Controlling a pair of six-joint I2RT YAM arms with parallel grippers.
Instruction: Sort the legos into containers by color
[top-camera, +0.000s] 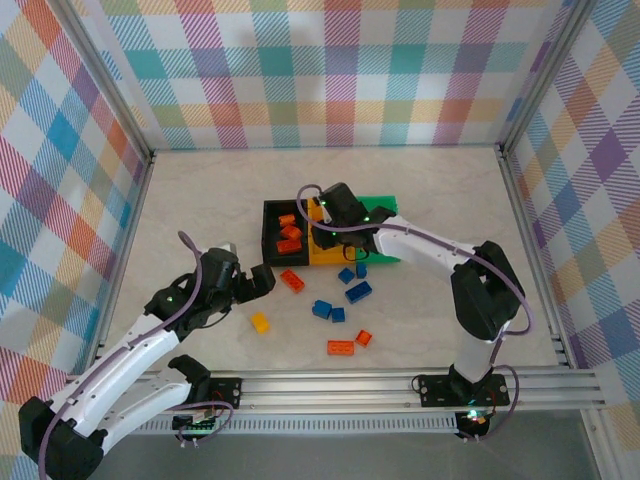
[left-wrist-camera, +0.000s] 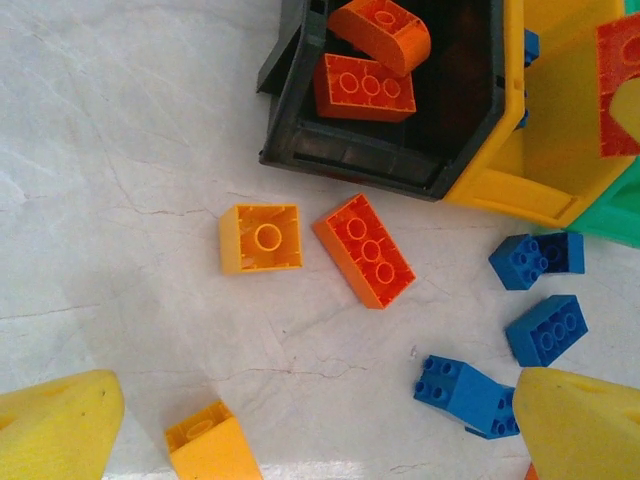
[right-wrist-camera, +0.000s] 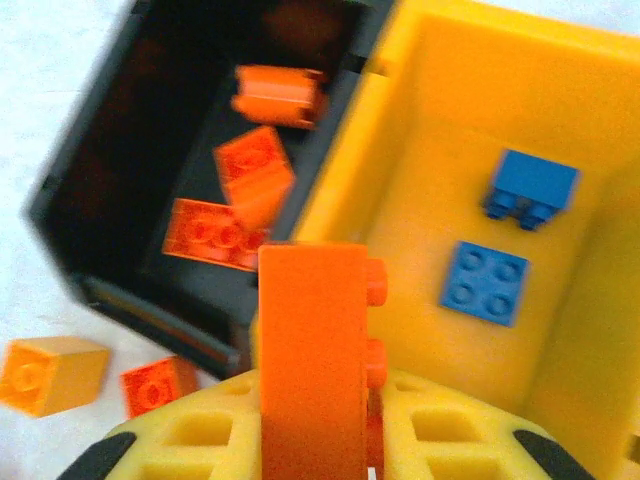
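Right gripper (right-wrist-camera: 318, 430) is pinching an orange brick (right-wrist-camera: 312, 360), stood on end, and it hangs pretty much over the wall shared by the black bin (right-wrist-camera: 150, 310) and the yellow bin (right-wrist-camera: 440, 130). Three other orange ones sit in the black bin, which lies to the left. So I'd guess it needs a small nudge left before letting go, or it clips the rim or lands with the blue bricks (right-wrist-camera: 486, 283). There's bare floor in the black one. Left gripper (left-wrist-camera: 320, 440) is spread wide over the worktop (left-wrist-camera: 120, 150), nearer the loose orange brick (left-wrist-camera: 364, 249) and yellow brick (left-wrist-camera: 261, 238).
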